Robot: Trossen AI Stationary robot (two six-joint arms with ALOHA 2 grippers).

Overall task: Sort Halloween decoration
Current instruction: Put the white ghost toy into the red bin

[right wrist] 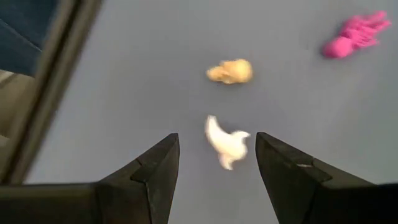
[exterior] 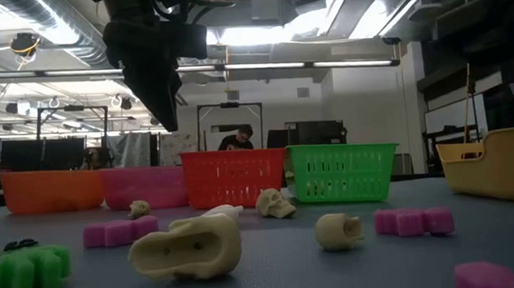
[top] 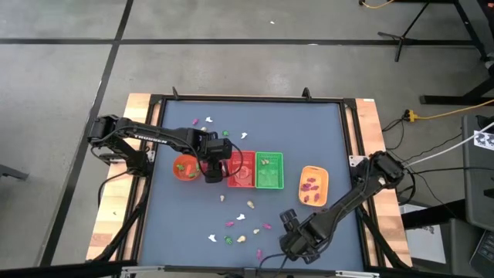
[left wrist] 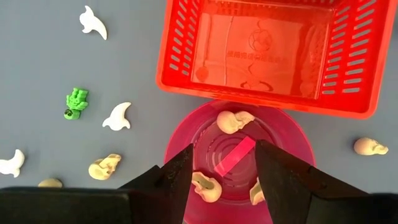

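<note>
The left gripper [left wrist: 221, 171] is held open and empty above the pink bowl [left wrist: 180, 134], beside the red basket [left wrist: 171, 56]; cream skulls [left wrist: 233, 120] and a pink strip [left wrist: 236, 155] lie in the bowl beneath it. The right gripper [right wrist: 217, 158] is spread open over the table's near edge, a white trinket [right wrist: 227, 144] seen between its fingers, a cream skull [right wrist: 230, 71] just beyond. Other trinkets [top: 239, 218] are scattered across the table [top: 324, 139].
</note>
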